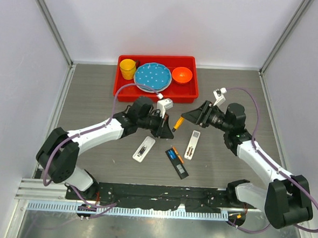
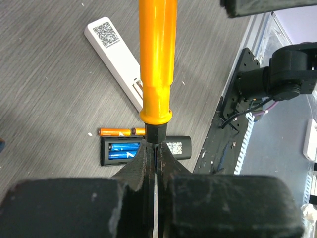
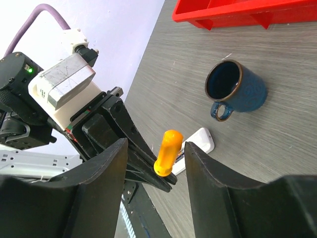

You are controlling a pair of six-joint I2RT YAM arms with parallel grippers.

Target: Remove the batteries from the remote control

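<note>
A black remote control (image 1: 180, 168) lies open on the table with blue batteries (image 2: 124, 147) in its bay. Orange batteries (image 2: 115, 131) lie loose beside it. My left gripper (image 2: 155, 146) is shut on the dark shaft of an orange-handled screwdriver (image 2: 157, 59), held above the black remote control (image 2: 176, 147). In the top view the left gripper (image 1: 166, 131) points right, toward my right gripper (image 1: 194, 117). In the right wrist view the right gripper (image 3: 156, 148) stands open around the orange handle (image 3: 167, 148), with a gap on each side.
Two white remotes (image 1: 143, 149) (image 1: 192, 144) lie either side of the black one. A red tray (image 1: 185, 91) at the back holds a yellow cup (image 1: 128, 68), a blue plate (image 1: 152, 76) and an orange bowl (image 1: 181, 74). A blue mug (image 3: 237, 89) stands on the table.
</note>
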